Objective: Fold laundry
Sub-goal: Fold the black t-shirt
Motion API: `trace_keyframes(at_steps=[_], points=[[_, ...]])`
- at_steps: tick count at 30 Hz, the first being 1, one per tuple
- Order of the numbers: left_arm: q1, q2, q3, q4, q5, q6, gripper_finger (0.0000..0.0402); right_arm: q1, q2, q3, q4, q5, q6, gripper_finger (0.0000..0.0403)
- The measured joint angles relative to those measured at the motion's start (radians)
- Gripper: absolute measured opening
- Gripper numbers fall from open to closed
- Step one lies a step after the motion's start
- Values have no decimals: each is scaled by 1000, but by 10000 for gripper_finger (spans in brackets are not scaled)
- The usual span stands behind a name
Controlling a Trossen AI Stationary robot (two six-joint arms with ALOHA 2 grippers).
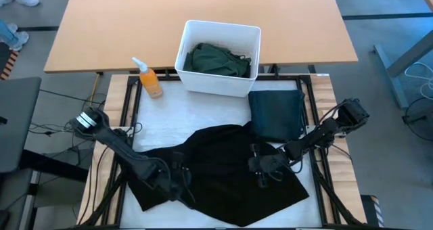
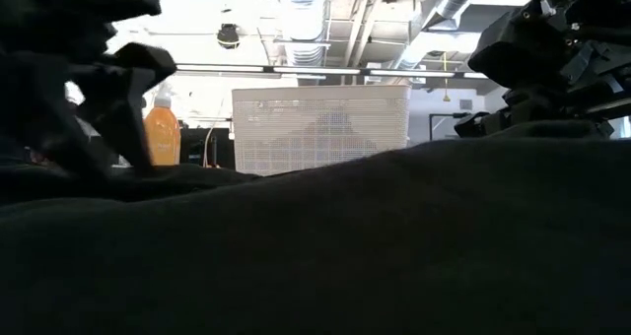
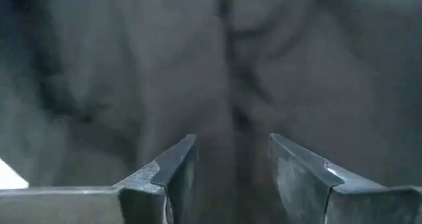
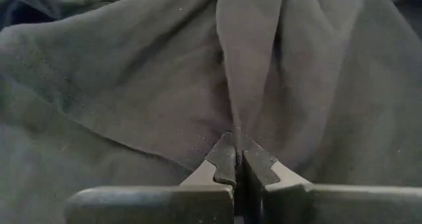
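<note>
Table (image 1: 145,132): black shirt (image 1: 223,172) spread across near half, lowest point near front edge. Folded dark garment (image 1: 276,113) by right edge; white bin (image 1: 218,57) w/ green garment (image 1: 218,59) at rear. Left gripper (image 1: 177,179) jaws released over shirt; right gripper (image 1: 262,166) clenched on shirt fold.
</note>
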Motion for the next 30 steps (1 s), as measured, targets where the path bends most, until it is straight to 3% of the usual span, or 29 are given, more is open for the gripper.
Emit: trace_keyframes(at_steps=[17, 21, 26, 30], points=[[-11, 14, 5, -225, 22, -55, 163, -34, 0, 0, 1, -2, 0, 22], [-7, 14, 5, -225, 7, -55, 115, -39, 0, 0, 9, -18, 0, 22], [2, 14, 5, -225, 21, -57, 22, -39, -1, 33, 40, -87, 0, 22], [4, 14, 45, -273, 46, -46, 5, -39, -2, 94, 11, -154, -24, 22]])
